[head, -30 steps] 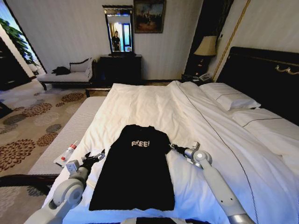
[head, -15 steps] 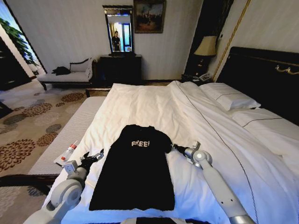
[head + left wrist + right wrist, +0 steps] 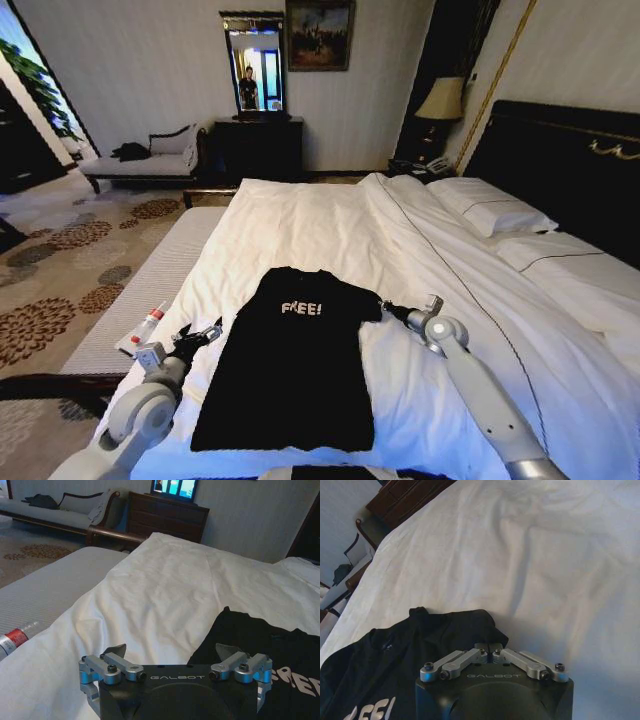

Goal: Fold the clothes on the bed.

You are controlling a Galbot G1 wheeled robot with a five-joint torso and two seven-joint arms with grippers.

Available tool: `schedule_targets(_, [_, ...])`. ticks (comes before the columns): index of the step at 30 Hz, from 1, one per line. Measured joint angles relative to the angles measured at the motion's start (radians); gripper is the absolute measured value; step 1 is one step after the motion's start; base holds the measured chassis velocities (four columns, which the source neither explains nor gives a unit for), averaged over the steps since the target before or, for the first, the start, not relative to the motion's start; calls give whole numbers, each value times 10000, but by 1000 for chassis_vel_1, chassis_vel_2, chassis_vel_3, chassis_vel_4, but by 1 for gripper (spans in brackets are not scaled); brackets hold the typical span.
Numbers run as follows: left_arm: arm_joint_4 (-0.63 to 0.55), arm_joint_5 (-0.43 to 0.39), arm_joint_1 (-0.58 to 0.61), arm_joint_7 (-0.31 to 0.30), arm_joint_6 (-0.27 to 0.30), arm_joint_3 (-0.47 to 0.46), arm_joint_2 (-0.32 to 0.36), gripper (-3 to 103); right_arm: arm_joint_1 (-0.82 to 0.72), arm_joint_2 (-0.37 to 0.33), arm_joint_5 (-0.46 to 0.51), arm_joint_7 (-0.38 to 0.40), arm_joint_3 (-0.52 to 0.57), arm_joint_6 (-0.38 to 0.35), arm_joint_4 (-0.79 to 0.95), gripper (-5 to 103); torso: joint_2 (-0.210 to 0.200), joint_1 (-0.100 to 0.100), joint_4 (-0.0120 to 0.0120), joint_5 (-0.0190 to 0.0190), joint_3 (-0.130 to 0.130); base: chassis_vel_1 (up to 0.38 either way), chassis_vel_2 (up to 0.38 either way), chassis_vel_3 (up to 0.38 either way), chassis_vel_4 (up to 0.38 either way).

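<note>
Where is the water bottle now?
The bottle lies on the grey bench beside the bed, left of the left tool.

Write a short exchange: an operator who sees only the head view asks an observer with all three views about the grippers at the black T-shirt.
Operator: Is the right gripper closed on the T-shirt sleeve?
Observer: Yes. The right wrist view shows its fingertips together, pinching the sleeve edge.
Operator: And the left gripper?
Observer: The left wrist view shows it wide open, holding nothing, over the white duvet just beside the shirt's edge.
</note>
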Motion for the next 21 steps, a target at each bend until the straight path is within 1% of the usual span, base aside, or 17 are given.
schedule_targets(6, [-18, -33, -4, 5, 0, -56, 13, 100, -204, 34, -148, 38, 67, -23, 142, 0, 0, -1, 0, 0, 0, 0, 0, 0, 0])
schedule_targets(10, [-38, -59, -12, 6, -1, -80, 34, 100, -454, 227, -501, 111, 175, 62, 369, 0, 0, 0, 0, 0, 0, 0, 0, 0, 0])
schedule_targets(21, [-24, -74, -91, -4, -3, 9, 85, 100, -894, 383, -934, 94, 224, 93, 683, 0, 0, -1, 0, -2, 0, 0, 0, 0, 0])
